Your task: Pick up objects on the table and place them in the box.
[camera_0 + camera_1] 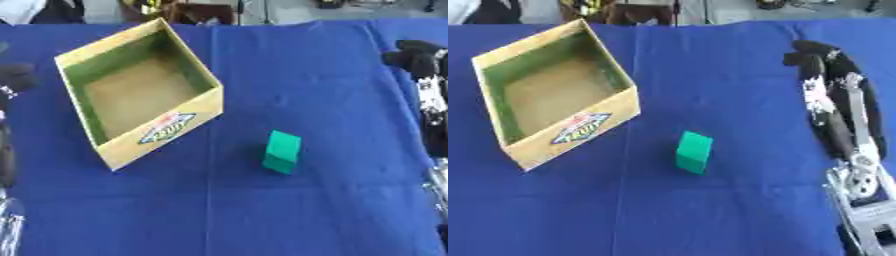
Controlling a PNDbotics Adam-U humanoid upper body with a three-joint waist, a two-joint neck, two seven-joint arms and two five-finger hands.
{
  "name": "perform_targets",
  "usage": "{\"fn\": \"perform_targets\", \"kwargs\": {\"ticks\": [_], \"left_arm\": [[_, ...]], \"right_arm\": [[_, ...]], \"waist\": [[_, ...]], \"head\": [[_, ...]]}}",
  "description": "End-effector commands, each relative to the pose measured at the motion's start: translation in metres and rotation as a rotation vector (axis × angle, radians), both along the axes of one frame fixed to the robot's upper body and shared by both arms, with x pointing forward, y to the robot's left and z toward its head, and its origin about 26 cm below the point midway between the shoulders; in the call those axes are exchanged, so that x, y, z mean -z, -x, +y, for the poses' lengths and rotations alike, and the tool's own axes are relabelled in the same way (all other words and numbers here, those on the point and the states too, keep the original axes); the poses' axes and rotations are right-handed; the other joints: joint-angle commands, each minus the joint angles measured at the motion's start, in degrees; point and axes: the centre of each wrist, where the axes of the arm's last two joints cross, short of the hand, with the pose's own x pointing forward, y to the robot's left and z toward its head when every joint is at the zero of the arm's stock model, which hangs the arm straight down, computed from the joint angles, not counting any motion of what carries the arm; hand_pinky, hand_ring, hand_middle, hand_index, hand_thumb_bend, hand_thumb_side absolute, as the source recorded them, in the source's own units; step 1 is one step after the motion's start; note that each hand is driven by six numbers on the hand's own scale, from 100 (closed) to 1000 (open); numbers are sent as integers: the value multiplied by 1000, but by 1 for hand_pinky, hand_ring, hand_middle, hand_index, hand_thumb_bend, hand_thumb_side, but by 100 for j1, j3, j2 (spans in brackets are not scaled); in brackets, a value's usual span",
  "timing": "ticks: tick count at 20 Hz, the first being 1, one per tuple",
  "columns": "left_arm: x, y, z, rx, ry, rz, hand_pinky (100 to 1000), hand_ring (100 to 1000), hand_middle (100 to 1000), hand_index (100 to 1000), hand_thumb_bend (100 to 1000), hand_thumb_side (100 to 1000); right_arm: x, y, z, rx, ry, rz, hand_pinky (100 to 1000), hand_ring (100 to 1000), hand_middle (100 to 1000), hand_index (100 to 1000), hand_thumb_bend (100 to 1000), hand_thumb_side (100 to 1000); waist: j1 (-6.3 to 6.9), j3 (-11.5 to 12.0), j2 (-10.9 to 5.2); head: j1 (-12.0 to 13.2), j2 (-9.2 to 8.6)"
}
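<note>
The right hand (814, 57) in the right eye view is raised above the blue cloth, forearm stretched along the right edge, fingers seemingly curled and empty. The green block (694, 152) stands leftward and nearer the robot, closer to this hand. In the left eye view, the left hand (16, 77) is dark at the edge, fingers indistinguishable; the cardboard box (166, 131) sits just beside it, empty.

Both views look steeply down from the robot's head at the blue surface (332, 75), facing its far edge. They share the box (166, 127) and the green block (694, 152); the right eye view shows more of the right arm.
</note>
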Motion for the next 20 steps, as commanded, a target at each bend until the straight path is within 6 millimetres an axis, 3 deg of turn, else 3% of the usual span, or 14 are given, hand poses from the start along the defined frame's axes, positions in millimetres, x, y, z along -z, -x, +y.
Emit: {"fn": "perform_targets", "kwargs": {"ticks": [1,9,10,11,12,14,15,17,20], "left_arm": [[-7,2,2,2,-19,-26,684,680,732,825,100,1000],[-7,2,3,-2,-20,-25,683,680,732,824,100,1000],[-7,2,3,-3,-21,-24,683,680,732,824,100,1000],[-6,2,4,-4,-22,-23,683,680,732,824,100,1000],[-6,3,4,-6,-23,-22,683,680,732,824,100,1000],[-5,3,5,-9,-26,-17,682,680,732,824,100,1000],[-5,3,5,-10,-27,-15,682,680,732,824,100,1000],[-4,3,6,-11,-30,-10,682,680,732,824,100,1000],[-3,4,7,-13,-33,-4,682,680,732,824,100,1000]], "right_arm": [[-6,3,1,-9,3,-16,842,745,582,780,100,795],[-5,3,1,-5,1,-14,839,747,583,780,100,800],[-6,3,0,-4,7,-16,839,748,584,780,100,808],[-8,2,-2,6,25,-19,837,752,590,784,105,872],[-11,3,-6,27,57,-24,837,754,592,785,139,896],[-17,3,-12,81,158,-28,839,762,601,796,294,1000],[-21,2,-14,106,220,-26,842,768,609,802,345,1000],[-29,1,-17,146,369,-19,841,775,626,816,420,1000],[-42,0,-19,201,538,-10,835,775,635,816,452,1000]], "waist": [[-3,-2,-121],[-22,-1,-128],[-25,-3,-131],[-28,-6,-137],[-32,-10,-147],[-39,-13,-168],[-40,-14,-178],[-43,-16,-202],[-47,-26,-224]], "head": [[10,27],[13,-1],[19,-9],[23,-4],[24,6],[21,28],[19,39],[8,57],[-20,53]]}}
